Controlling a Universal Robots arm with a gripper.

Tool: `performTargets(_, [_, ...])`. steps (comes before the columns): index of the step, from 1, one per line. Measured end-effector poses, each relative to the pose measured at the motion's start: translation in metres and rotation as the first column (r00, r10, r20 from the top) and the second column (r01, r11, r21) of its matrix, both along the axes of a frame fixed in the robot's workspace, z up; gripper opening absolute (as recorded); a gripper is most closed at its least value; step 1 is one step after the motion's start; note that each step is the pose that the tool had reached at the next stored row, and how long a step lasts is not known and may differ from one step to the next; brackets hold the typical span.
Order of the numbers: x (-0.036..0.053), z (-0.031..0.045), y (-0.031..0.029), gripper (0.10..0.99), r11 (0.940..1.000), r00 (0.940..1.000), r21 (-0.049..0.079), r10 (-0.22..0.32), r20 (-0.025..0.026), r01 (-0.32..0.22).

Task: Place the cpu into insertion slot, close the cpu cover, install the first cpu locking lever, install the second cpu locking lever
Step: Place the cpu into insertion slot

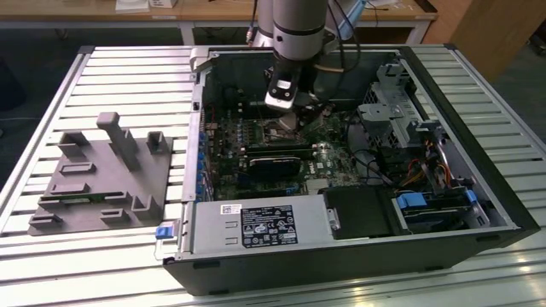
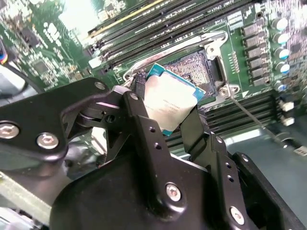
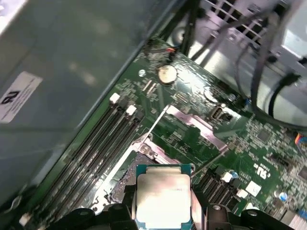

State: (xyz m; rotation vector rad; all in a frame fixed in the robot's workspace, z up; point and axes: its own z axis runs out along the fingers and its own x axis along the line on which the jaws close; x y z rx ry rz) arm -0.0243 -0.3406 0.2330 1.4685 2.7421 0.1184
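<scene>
My gripper [image 2: 165,115] is shut on the cpu [image 2: 170,93], a small square chip with a silvery-beige face and a teal edge. I hold it tilted just above the insertion slot [image 2: 199,64], a dark square socket with a silver rim on the green motherboard. In the first wrist view the cpu [image 3: 163,196] sits between my black fingers [image 3: 204,215], with the insertion slot [image 3: 132,165] partly hidden behind it. The silvery cpu cover [image 3: 194,124] stands swung open past the socket. A thin wire lever [image 3: 154,123] sticks up beside it. In the exterior view my gripper [image 1: 286,118] reaches down into the open case.
The open computer case [image 1: 477,192] lies on a slatted metal table [image 1: 128,83]. Long black memory slots [image 2: 158,24] run along the socket. Drive cages and cables [image 1: 410,134] crowd the exterior view's right. A grey fixture [image 1: 102,179] stands on the exterior view's left.
</scene>
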Motion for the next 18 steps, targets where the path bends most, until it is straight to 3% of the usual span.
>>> performTargets(7, [-0.0004,-0.002,0.0,0.537,0.9929,0.9929,0.0,-0.119,0.0,0.119])
performTargets(14, [-0.0089,-0.004,0.0007,0.537,0.9853,0.9853,0.0,-0.171,-0.0001,0.171])
performTargets(18, [-0.0116,-0.0055,0.0011,0.537,0.9776,0.9776,0.0,-0.211,0.0,0.211])
